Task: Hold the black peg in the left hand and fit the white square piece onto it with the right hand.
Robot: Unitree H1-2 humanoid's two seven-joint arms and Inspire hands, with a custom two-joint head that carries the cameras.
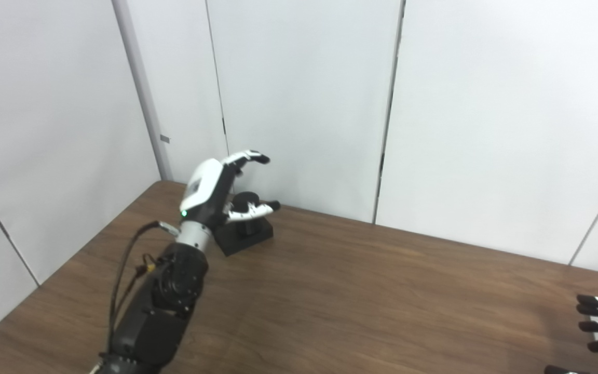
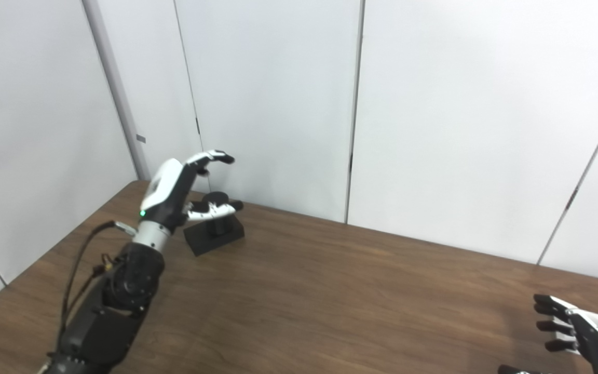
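Black peg (image 1: 247, 218) stands upright on its base at the table's (image 1: 361, 291) far left, my left hand (image 1: 216, 189) spread wide around it, fingers (image 1: 249, 156) above, nothing gripped.

peg (image 1: 247, 214) on table (image 1: 361, 291), far left

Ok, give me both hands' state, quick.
Left hand: open, fingers spread beside the black peg, not gripping it.
Right hand: at the picture's edge, open.
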